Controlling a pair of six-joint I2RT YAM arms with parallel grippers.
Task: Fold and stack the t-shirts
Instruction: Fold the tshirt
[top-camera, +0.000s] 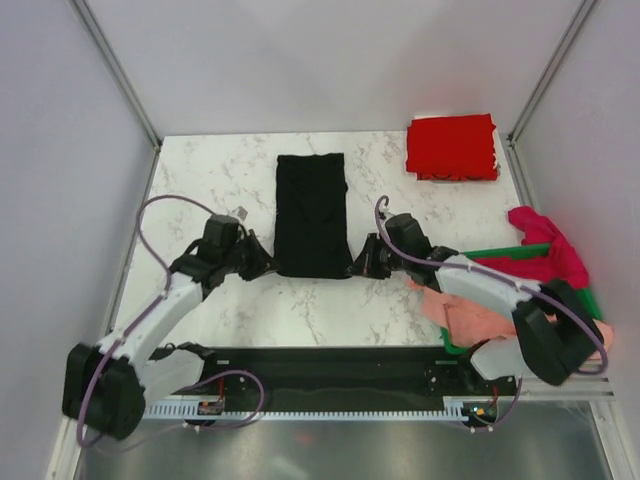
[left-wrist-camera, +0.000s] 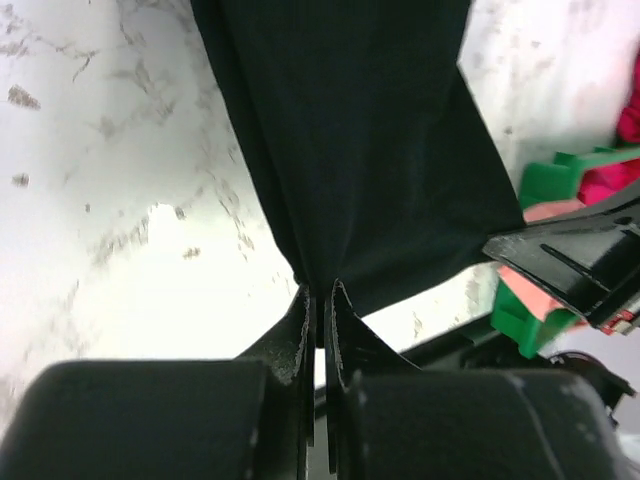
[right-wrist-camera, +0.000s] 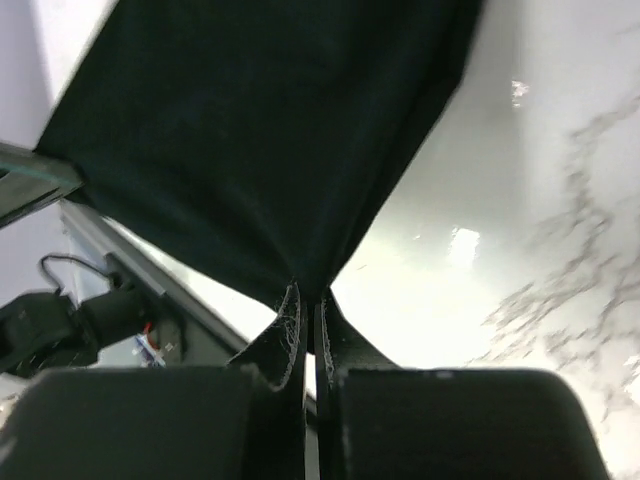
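1. Tabletop (top-camera: 200, 170): the marble surface carries the whole job. It is bare ahead of both sets of jaws, so there appears to be room to carry the fold forward.

2. Black t-shirt (top-camera: 312, 215): it is a long narrow strip, its near end lifted off the table. It runs straight away from the jaws, with its near hem spanning the gap between them.

3. Green bin (top-camera: 500, 252): it sits outboard of the right jaws, back along that arm. The magenta t-shirt (top-camera: 550, 240) and the salmon-pink t-shirt (top-camera: 470, 315) hang over it.

4. Red t-shirt (top-camera: 452, 147): it is folded and lies well beyond and outboard of the right jaws, clear of the black strip.

5. Left jaws: narrowed to a slit and pinching the near left corner of the black cloth (left-wrist-camera: 340, 150).

6. Right jaws: likewise nearly closed, pinching the near right corner (right-wrist-camera: 260, 140).

Procedure (judged): the step in hand is most likely folding the near hem over to the far end.
- Raise both corners together.
- Hold the spacing between the jaws constant so that the hem stays taut without stretching.
- Carry the hem forward and low.
- Lay it square on the far edge before opening.

Caution: each pinch takes only a small bite of cloth. A jerk or an uneven lift could pull a corner free or skew the fold.
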